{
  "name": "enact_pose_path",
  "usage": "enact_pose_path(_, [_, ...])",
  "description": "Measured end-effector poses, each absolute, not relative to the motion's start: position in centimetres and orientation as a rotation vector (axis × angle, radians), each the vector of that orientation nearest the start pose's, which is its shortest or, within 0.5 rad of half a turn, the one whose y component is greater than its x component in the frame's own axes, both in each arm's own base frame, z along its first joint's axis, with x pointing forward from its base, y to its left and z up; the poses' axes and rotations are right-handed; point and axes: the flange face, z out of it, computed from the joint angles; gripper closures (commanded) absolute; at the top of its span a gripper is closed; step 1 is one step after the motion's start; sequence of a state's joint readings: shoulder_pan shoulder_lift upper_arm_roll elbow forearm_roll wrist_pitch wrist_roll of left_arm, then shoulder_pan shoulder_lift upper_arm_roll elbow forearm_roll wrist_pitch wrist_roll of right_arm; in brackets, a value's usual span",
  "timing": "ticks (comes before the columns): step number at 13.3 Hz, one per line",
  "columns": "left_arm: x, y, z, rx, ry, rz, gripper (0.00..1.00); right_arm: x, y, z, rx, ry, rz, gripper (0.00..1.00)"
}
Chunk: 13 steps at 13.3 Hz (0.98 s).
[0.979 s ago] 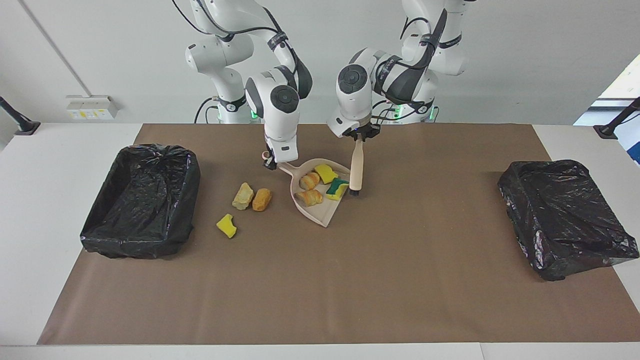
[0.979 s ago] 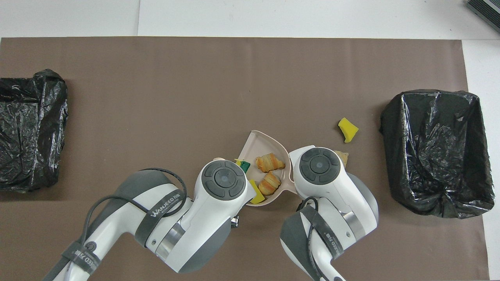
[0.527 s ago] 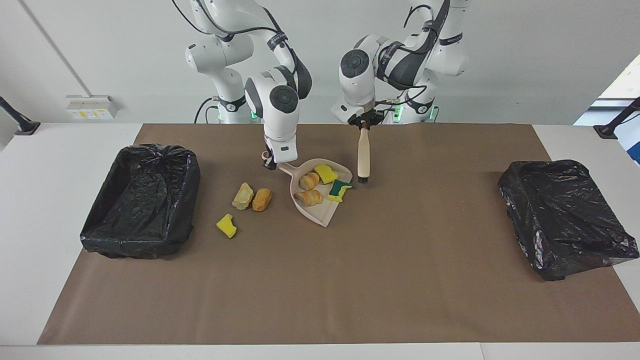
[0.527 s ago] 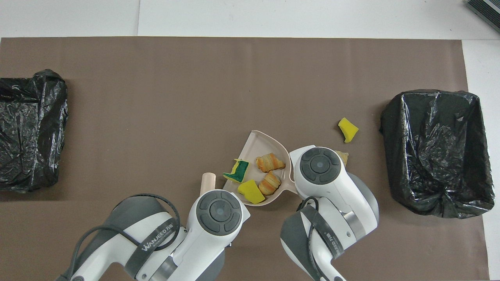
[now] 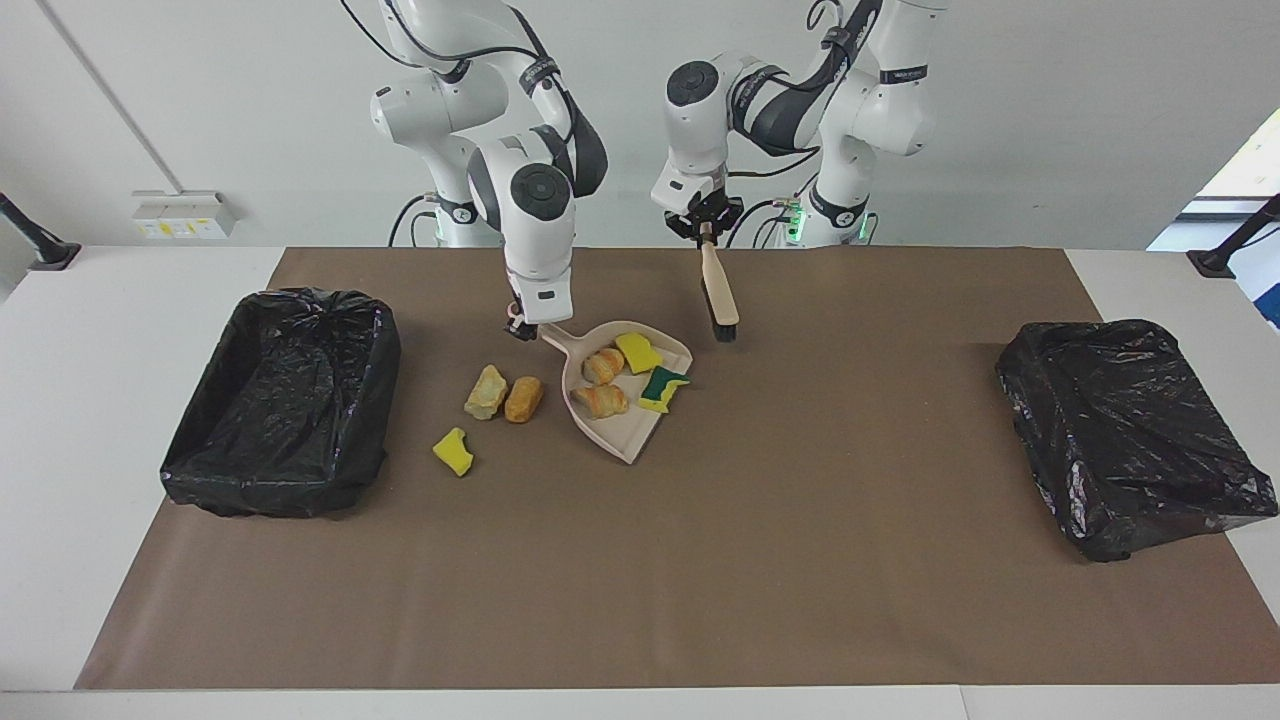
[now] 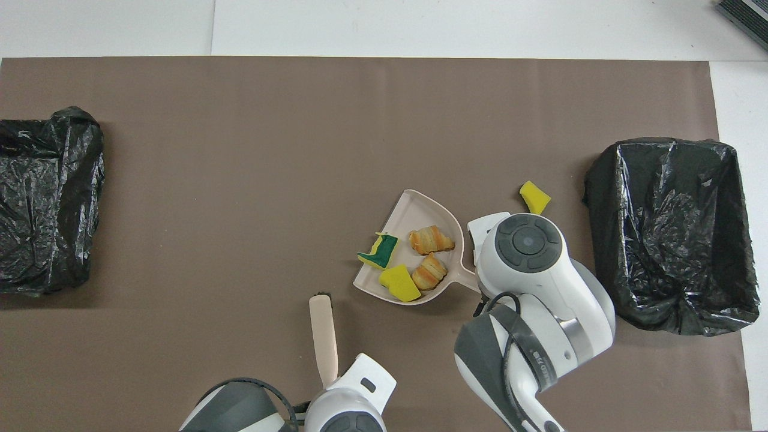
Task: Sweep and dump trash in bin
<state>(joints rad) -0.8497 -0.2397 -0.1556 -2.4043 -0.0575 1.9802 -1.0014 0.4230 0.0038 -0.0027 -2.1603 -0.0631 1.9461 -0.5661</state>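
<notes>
My right gripper (image 5: 520, 328) is shut on the handle of the beige dustpan (image 5: 625, 435), which holds several pieces of trash: two croissant pieces (image 5: 600, 400), a yellow sponge chunk (image 5: 638, 352) and a green-backed one (image 5: 663, 388). Three more scraps lie on the mat beside the pan, toward the right arm's end: two bread pieces (image 5: 486, 391) (image 5: 523, 398) and a yellow sponge (image 5: 453, 451). My left gripper (image 5: 705, 230) is shut on the brush (image 5: 718, 290), raised above the mat with its bristles down. In the overhead view the dustpan (image 6: 414, 210) and brush (image 6: 323, 339) show, while both grippers are partly hidden.
A black-lined bin (image 5: 280, 400) stands at the right arm's end of the brown mat, close to the loose scraps. A second black-lined bin (image 5: 1135, 435) stands at the left arm's end. The yellow sponge (image 6: 534, 198) lies beside the first bin (image 6: 666, 228).
My left gripper has moved the brush back from the dustpan toward the robots. My right gripper has shifted the loaded dustpan slightly toward the right arm's end.
</notes>
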Motion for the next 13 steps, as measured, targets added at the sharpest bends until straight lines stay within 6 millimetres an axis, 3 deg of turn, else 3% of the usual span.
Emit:
enact_pose_path(2, [21.2,-38.7,38.8,-3.023,-0.04,0.123,1.0,47.7,18.4,41.1,-2.753,-1.528,0.335,1.0])
enact_pose_path(4, [20.3,-40.1,37.9,-3.061,-0.017,0.12,1.0,49.2,14.9,44.7,-2.735,-1.536,0.267,1.0])
enact_pose_path(7, [20.2,-41.0,35.4,-3.06,-0.036,0.179,1.0,51.3,6.7,49.6,-2.733,-1.548,0.131,1.0])
enact_pose_path(9, [20.3,-41.1,34.5,-3.045,-0.041,0.198,0.97,52.1,0.7,51.8,-2.717,-1.532,0.067,1.0])
enact_pose_path(10, [20.3,-41.1,34.2,-3.039,-0.038,0.204,0.92,52.3,-2.5,52.4,-2.72,-1.527,0.045,1.0])
enact_pose_path(11, [20.4,-41.1,34.0,-3.035,-0.025,0.209,0.72,52.1,-5.9,52.8,-2.723,-1.519,0.028,1.0])
enact_pose_path(12, [20.4,-41.2,34.2,-3.032,0.001,0.215,0.61,51.9,-9.4,53.0,-2.726,-1.516,0.017,1.0])
enact_pose_path(13, [20.6,-41.3,34.5,-3.021,0.032,0.231,0.4,51.6,-12.6,53.4,-2.733,-1.515,0.007,1.0])
